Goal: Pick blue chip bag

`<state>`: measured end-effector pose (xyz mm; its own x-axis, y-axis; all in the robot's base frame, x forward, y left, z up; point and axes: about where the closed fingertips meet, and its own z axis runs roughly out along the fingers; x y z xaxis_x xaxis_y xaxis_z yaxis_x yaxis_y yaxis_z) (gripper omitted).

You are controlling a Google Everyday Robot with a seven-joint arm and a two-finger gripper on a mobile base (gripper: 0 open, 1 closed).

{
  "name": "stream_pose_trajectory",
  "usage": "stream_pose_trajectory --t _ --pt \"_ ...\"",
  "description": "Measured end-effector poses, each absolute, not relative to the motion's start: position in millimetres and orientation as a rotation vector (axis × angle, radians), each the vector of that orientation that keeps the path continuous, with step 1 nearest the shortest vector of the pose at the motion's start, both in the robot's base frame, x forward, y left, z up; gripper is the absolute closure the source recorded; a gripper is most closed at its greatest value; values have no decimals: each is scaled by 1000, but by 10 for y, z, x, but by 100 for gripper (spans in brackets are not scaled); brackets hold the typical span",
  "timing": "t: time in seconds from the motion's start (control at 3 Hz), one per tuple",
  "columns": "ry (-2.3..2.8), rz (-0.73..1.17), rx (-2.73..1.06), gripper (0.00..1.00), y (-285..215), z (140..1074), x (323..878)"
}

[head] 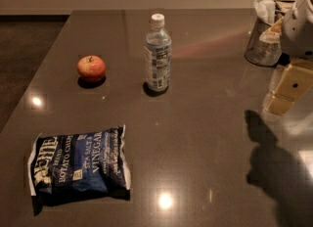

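The blue chip bag [78, 166] lies flat near the front-left corner of the dark bench [205, 138], its white lettering facing up. Further back along the right edge hangs the gripper [282, 101], above the surface and well apart from the bag. It is fully open. An apple [91, 68] sits towards the left edge. A water bottle [157, 55] stands upright mid-bench. A clear container [259, 50] stands by the far-right corner.
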<state>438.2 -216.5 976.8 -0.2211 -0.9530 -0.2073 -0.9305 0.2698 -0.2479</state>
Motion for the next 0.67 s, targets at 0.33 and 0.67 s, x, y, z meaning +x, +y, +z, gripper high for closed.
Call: stream_pose_trajectory --t 0.33,0.67 --pt "2230 -101 -1723 0 -2165 9768 4382" --pt "2226 -56 -1714 0 -2115 9786 4463"
